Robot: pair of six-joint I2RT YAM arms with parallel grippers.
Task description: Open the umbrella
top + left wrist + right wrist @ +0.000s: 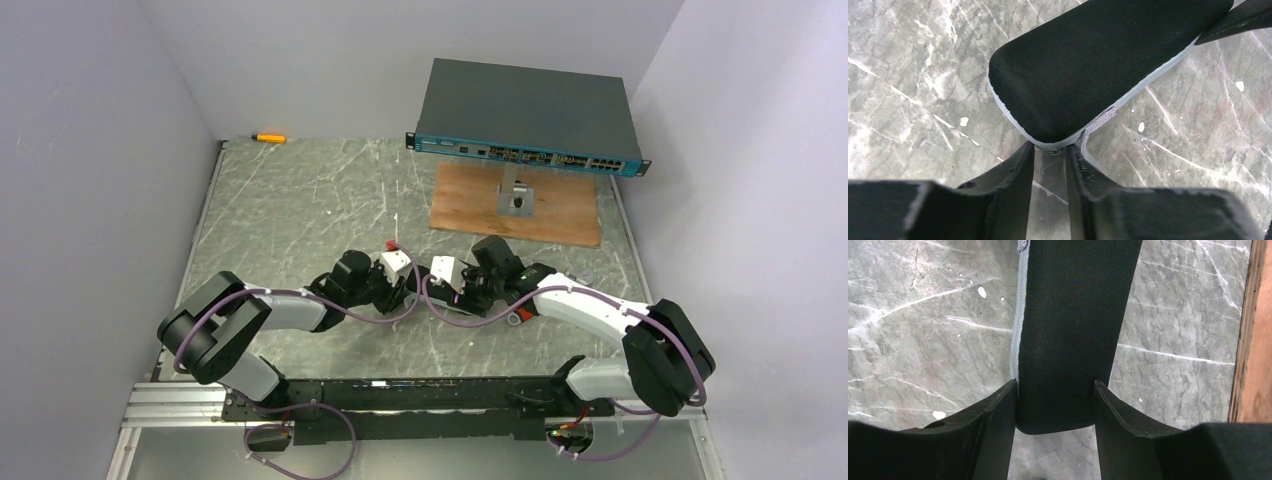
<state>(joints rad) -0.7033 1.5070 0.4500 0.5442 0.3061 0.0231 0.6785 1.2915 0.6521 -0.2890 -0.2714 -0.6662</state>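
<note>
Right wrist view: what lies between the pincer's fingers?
In the right wrist view the umbrella, black with a grey seam, fills the gap; the right pincer touches it on both sides.

No text, brand or number can be read in any view. The teal front of the large dark grey flat box [525,105] carries rows of ports and pale markings. They are too small to make out.
</note>
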